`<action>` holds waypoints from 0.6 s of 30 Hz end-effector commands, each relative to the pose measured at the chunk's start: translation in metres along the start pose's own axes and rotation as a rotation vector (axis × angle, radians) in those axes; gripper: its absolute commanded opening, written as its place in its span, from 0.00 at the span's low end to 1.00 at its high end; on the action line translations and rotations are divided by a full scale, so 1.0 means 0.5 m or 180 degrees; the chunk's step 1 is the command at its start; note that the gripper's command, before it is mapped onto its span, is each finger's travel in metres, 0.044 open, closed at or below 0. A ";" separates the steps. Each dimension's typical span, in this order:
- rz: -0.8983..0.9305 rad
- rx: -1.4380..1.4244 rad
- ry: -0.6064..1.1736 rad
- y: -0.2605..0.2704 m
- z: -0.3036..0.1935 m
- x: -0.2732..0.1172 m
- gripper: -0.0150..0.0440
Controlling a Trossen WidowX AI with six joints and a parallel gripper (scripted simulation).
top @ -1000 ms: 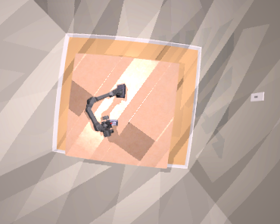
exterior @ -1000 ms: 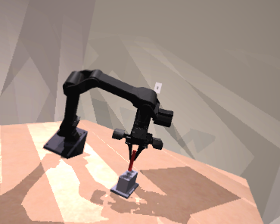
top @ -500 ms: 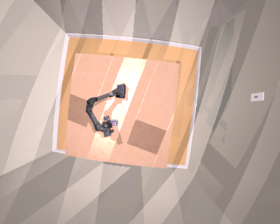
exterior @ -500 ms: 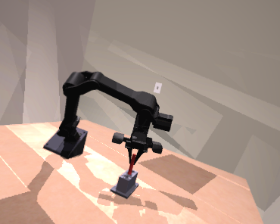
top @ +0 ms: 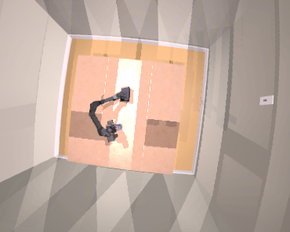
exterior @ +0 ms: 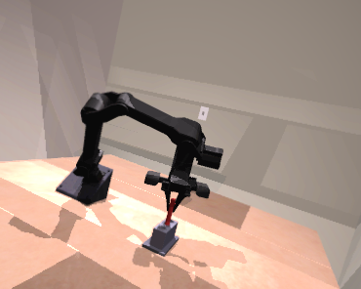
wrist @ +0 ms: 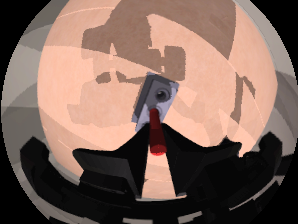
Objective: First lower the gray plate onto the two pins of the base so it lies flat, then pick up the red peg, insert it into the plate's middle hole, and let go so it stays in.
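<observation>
Red against the black fingers, the peg (exterior: pixel 171 211) was pinched in the gripper (exterior: pixel 174 197), hanging about upright below it with its lower tip at the middle hole of the gray plate (exterior: pixel 166 227). The plate appeared to lie flat on the base (exterior: pixel 160 240) directly beneath the gripper. To seat the peg well, it likely needed only a slow, straight push down before the fingers let go; pressing while tilted risked jamming. The surface (exterior: pixel 261 244) under the gripper was pinkish wood patched with shadow; pale gray walls stood behind.
</observation>
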State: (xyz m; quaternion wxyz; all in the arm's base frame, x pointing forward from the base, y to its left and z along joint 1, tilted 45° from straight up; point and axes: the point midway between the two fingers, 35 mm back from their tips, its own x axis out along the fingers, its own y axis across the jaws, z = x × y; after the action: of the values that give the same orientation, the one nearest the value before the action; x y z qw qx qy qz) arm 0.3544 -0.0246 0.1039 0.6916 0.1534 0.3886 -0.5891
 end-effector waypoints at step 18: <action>-0.0003 0.0011 0.0002 0.001 -0.001 0.005 0.25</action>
State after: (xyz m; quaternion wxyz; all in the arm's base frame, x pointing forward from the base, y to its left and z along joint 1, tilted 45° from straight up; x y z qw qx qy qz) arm 0.3544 -0.0259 0.1014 0.6908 0.1546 0.3880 -0.5902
